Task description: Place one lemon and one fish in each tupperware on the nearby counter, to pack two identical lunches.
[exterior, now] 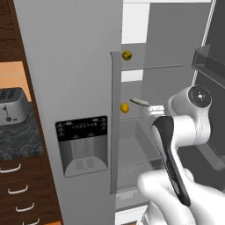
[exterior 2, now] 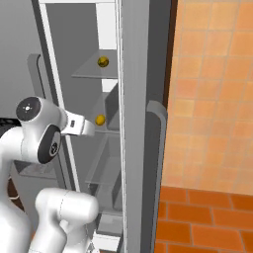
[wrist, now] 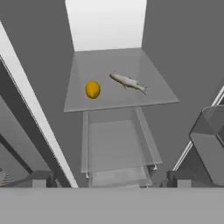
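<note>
While the white arm [exterior: 176,145] bends at its elbow and reaches forward into the open fridge [exterior: 70,66], its gripper [wrist: 109,181] points at a glass shelf [wrist: 148,94] with the jaws spread wide and nothing between them. On that shelf a lemon [wrist: 92,89] lies to the left and a fish [wrist: 128,82] just right of it, apart. Another lemon [exterior: 126,55] sits on the shelf above. Far left, a toaster [exterior: 12,105] stands on the counter [exterior: 17,140].

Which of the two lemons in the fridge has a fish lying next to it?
The lower lemon, on the middle shelf, lies beside the fish. The upper lemon sits alone on the shelf above.
</note>
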You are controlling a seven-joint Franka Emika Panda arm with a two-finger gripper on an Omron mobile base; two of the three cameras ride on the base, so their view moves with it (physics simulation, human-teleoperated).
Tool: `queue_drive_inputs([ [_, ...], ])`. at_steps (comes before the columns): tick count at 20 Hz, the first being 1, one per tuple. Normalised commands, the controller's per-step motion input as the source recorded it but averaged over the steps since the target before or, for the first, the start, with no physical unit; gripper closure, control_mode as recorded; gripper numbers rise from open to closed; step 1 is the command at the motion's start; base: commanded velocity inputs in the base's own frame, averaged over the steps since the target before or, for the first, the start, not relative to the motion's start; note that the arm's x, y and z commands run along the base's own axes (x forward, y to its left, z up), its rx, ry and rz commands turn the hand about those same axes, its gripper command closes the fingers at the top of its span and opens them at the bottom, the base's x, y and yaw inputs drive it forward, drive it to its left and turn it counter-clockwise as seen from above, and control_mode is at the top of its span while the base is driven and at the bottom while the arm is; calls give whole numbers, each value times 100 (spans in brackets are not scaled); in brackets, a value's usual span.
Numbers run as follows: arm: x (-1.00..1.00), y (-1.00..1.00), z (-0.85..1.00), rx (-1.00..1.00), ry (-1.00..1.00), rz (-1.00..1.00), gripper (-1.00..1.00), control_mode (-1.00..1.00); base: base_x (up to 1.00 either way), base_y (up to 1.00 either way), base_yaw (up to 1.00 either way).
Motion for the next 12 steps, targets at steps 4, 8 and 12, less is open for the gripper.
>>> queue_drive_inputs([
  [4,30,0,76,0,-34,13,-100,-100,0,0,0],
  [8,36,3,88,0,-12,11,-100,-100,0,0,0],
  [12,34,9,98,-8,0,11,-100,-100,0,0,0],
])
